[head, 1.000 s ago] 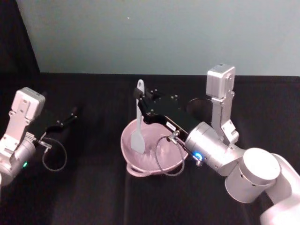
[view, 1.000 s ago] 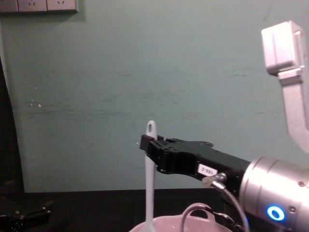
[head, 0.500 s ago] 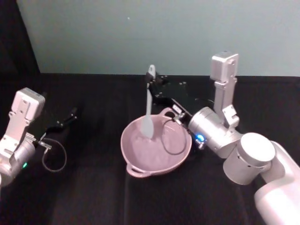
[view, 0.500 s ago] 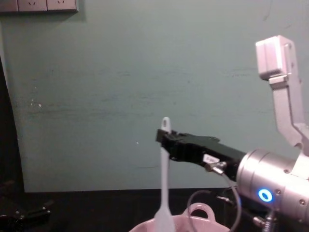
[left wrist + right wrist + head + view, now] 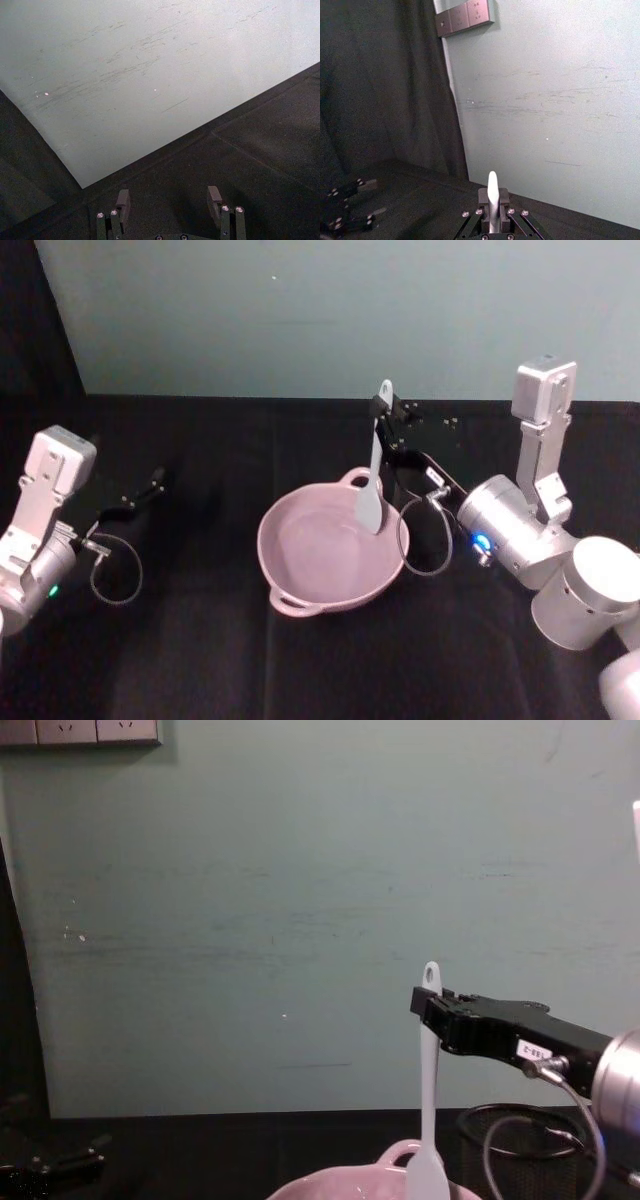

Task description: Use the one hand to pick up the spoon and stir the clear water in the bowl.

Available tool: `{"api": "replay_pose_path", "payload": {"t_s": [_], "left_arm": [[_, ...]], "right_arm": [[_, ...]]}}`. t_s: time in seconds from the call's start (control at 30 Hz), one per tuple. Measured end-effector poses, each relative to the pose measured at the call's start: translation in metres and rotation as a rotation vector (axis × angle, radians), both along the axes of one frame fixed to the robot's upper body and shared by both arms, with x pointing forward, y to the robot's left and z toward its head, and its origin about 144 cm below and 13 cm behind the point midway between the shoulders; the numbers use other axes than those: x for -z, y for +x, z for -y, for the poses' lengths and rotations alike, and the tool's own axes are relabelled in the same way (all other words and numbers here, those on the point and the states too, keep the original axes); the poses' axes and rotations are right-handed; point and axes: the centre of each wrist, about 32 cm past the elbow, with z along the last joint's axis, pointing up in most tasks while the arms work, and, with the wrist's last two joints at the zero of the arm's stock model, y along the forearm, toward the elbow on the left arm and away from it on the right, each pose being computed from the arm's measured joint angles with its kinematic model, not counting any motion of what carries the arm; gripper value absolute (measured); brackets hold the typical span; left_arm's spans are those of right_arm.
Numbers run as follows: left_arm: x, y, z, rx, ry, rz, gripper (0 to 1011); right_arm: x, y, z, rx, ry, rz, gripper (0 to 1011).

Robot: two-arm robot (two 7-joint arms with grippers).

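Chest view: hand (image 5: 430,1005) over probable cup (image 5: 540,1160)

- Chest view: bowl (image 5: 335,1190) cut by the lower edge; I get just its rim and loop handle.
- Spoon (image 5: 429,1060) head cropped at that same edge.
- Right wrist view: right gripper (image 5: 492,196) hides the spoon below its handle tip.
- Head view: I cannot make out the water.

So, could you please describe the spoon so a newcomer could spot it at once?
On the black table sits a pink bowl. Upright at its right side, gripped near the top by the right pincer, is the spoon: the only slim white thing there, with a holed handle tip and flat head.
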Motion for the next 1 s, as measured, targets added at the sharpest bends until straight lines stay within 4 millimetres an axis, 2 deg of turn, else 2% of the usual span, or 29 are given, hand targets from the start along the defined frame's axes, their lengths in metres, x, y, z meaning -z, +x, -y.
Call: {"api": "replay_pose_path", "payload": {"t_s": [0.17,0.37,0.5,0.73,1.0], "left_arm": [[0.0,0.0,0.0,0.0,0.0,0.0,1011],[0.0,0.0,0.0,0.0,0.0,0.0,1011],[0.0,0.0,0.0,0.0,0.0,0.0,1011],[0.0,0.0,0.0,0.0,0.0,0.0,1011],[0.0,0.0,0.0,0.0,0.0,0.0,1011]], "right_arm": [[-0.001,-0.014,-0.002,-0.024,-0.023,0.002,113],[-0.003,-0.03,-0.018,-0.093,-0.016,0.015,113],[-0.004,-0.034,-0.031,-0.134,0.001,0.018,113],[-0.005,-0.028,-0.051,-0.174,0.027,0.019,113],[-0.003,-0.011,-0.06,-0.173,0.04,0.015,113]]}}
